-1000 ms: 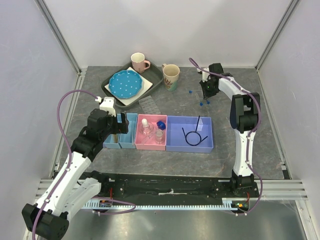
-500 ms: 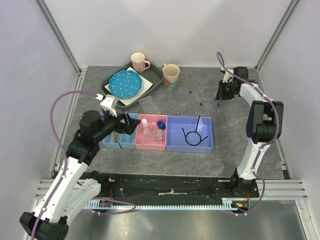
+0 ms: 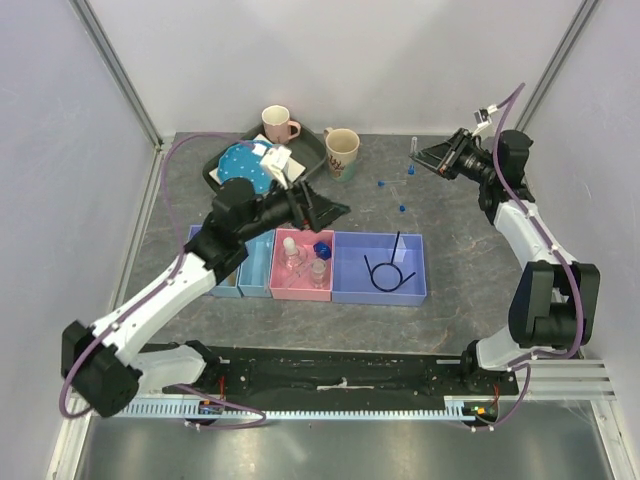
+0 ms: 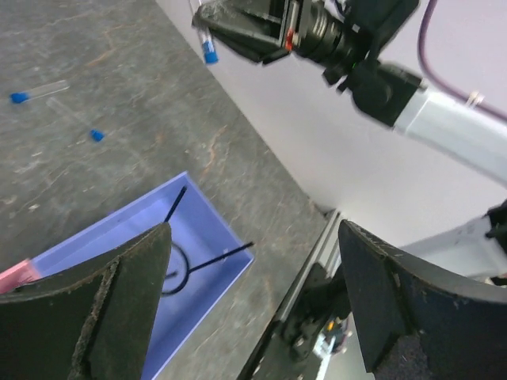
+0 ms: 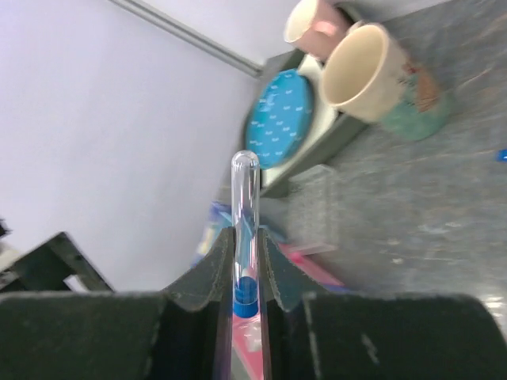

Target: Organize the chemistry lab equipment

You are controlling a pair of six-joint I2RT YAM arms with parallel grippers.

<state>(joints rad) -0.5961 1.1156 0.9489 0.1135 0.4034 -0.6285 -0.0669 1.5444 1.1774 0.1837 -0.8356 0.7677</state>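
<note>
The tidying is judged to be partly done, with more left to do. A clear blue-tipped stick (image 5: 244, 214) is clamped between the fingers of the right gripper (image 5: 245, 245), with its blue end poking out below them and its round end above. In the top view this gripper is held up in the air at about 2 o'clock over the table (image 3: 460, 260). The fingers of the left gripper (image 4: 253, 233) are spread wide apart, and nothing is held or touched by them. It is hung above the bins near the middle. Just at 6 o'clock of it, two tiny clear bottles (image 3: 291, 250) and a blue cap-like piece (image 3: 322, 247) are seen put away in the pink bin (image 3: 300, 295). At 3 o'clock of that, a thin black looped wire (image 3: 380, 272) is laid in the big blue bin (image 3: 380, 297). Two small light blue bins (image 3: 258, 280) are lined up at 9 o'clock of the pink one, and what is inside them cannot be told. Two more blue-tipped sticks (image 3: 381, 184) are left loose on the table at 12 o'clock of the big blue bin. A clear welled tray (image 5: 313, 206) is left out near the mugs (image 3: 342, 152). A place is thought to be needed for these and for the clamped stick.
</note>
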